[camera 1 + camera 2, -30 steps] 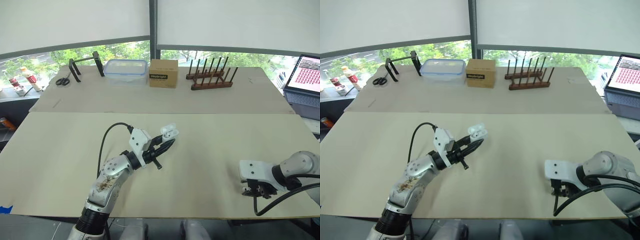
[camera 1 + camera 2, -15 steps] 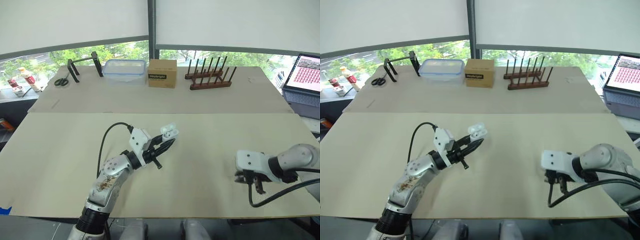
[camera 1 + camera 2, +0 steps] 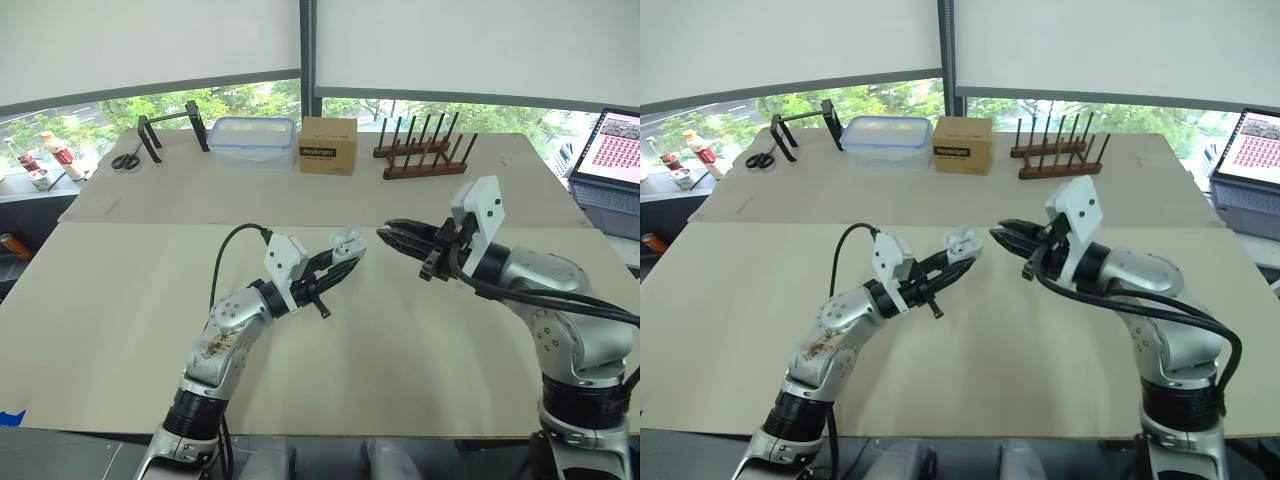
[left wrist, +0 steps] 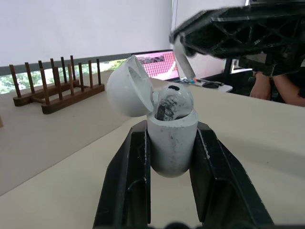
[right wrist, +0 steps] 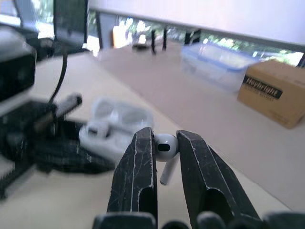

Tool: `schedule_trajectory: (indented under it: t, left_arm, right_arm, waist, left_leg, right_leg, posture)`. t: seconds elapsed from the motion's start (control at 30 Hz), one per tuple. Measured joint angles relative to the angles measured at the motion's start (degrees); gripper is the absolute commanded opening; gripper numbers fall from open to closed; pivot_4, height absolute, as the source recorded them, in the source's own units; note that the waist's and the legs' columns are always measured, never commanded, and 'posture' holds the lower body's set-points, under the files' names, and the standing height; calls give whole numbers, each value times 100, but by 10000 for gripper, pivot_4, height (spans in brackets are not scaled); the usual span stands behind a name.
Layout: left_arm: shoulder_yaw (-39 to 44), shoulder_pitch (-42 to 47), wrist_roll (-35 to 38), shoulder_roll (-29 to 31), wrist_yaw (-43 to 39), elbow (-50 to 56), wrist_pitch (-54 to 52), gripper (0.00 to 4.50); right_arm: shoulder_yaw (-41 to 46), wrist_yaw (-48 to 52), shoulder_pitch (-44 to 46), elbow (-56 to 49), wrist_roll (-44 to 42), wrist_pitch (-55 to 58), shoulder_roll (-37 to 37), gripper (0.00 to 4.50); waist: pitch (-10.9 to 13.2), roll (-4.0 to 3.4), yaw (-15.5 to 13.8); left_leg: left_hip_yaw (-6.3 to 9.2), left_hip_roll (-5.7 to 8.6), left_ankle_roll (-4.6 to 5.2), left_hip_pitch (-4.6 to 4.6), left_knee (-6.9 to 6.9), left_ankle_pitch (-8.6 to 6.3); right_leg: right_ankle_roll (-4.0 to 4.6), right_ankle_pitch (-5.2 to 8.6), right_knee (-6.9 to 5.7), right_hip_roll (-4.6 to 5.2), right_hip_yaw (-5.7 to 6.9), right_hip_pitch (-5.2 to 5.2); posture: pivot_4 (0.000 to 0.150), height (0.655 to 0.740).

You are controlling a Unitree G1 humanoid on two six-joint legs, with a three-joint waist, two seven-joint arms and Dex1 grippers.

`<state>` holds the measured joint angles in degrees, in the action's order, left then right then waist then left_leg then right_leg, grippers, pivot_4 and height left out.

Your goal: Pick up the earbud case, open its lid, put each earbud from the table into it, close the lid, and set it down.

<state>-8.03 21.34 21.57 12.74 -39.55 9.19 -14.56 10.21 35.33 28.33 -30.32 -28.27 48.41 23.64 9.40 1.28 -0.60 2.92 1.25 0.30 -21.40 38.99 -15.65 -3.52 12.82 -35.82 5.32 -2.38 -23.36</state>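
White plastic looks slippery: right claw (image 3: 388, 233) pinches the earbud (image 5: 164, 145) by its head, left claw (image 3: 345, 263) clamps the case (image 4: 171, 145) low.

A lab-like test room: board-covered tables (image 3: 120, 290), a laptop (image 3: 612, 145), cardboard box (image 3: 327, 146) and peg rack (image 3: 425, 160) under blinded windows (image 3: 240, 100)

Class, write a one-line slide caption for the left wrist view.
Left claw grips the open earbud case, one earbud inside; right claw nearby holds a second earbud.

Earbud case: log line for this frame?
left tool: grips earbud case, lid open, first earbud seated | right tool: pinches second earbud, short of case
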Motion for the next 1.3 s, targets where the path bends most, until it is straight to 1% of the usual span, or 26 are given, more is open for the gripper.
schedule_trajectory:
  t: [0.13,0.37,0.53,0.97,1.13,1.2,1.27,1.3]
  left_arm:
    - [52,189,219,35,-93,-2,-311,5884]
    - [147,307,426,87,-157,-2,-601,5884]
    - [168,322,477,147,-166,11,-751,5884]
    - [153,344,552,208,-236,120,-818,5884]
    - [126,320,551,230,-244,120,-830,5884]
    - [102,310,550,244,-253,120,-834,5884]
    - [113,307,548,269,-258,132,-822,5884]
    - [113,306,548,291,-265,132,-821,5884]
  right_arm:
    - [-33,-561,5,-122,-126,3,-367,3231]
    - [-456,-852,-104,-280,-113,-287,-552,3231]
    - [-706,-896,-286,-282,-65,-501,-526,3231]
    - [-1095,-912,-684,-129,522,-1356,-341,3231]
    - [-1275,-830,-748,-127,739,-1605,-160,3231]
    - [-1272,-811,-798,-157,713,-1610,-157,13502]
    - [-1248,-808,-883,-176,652,-1544,-154,20309]
    - [-1209,-814,-885,-183,602,-1463,-142,23000]
  waist:
    - [-1,-1,24]
    - [-1,-2,104]
    - [-1,-2,129]
    - [-1,-2,134]
    - [-1,-2,133]
    - [-1,-2,132]
    - [-1,-2,132]
    - [0,-2,132]
  left_leg:
    - [-1,0,0,0,0,0]
    - [0,-1,0,0,-5,0]
    - [0,-1,0,0,-5,0]
    - [-3,-1,0,-1,-7,0]
    - [-2,-1,0,-1,-8,0]
    - [-1,-1,1,-2,-8,0]
    - [-2,-2,0,-1,-8,0]
    - [-3,-1,0,-3,-8,0]
  right_leg:
    - [0,0,-1,-2,0,-1]
    - [0,0,-3,-4,0,-5]
    - [0,0,-2,-3,0,-6]
    - [0,1,2,-3,-2,-8]
    - [0,1,2,-3,-1,-8]
    - [0,1,3,-3,-1,-8]
    - [0,1,2,-3,-2,-8]
    - [0,1,2,-3,-3,-10]
  posture:
    - [1500,7400]
    - [1500,7400]
    - [1500,7400]
    - [1500,7400]
    - [1500,7400]
    - [1500,7400]
    - [1500,7400]
    - [1500,7400]
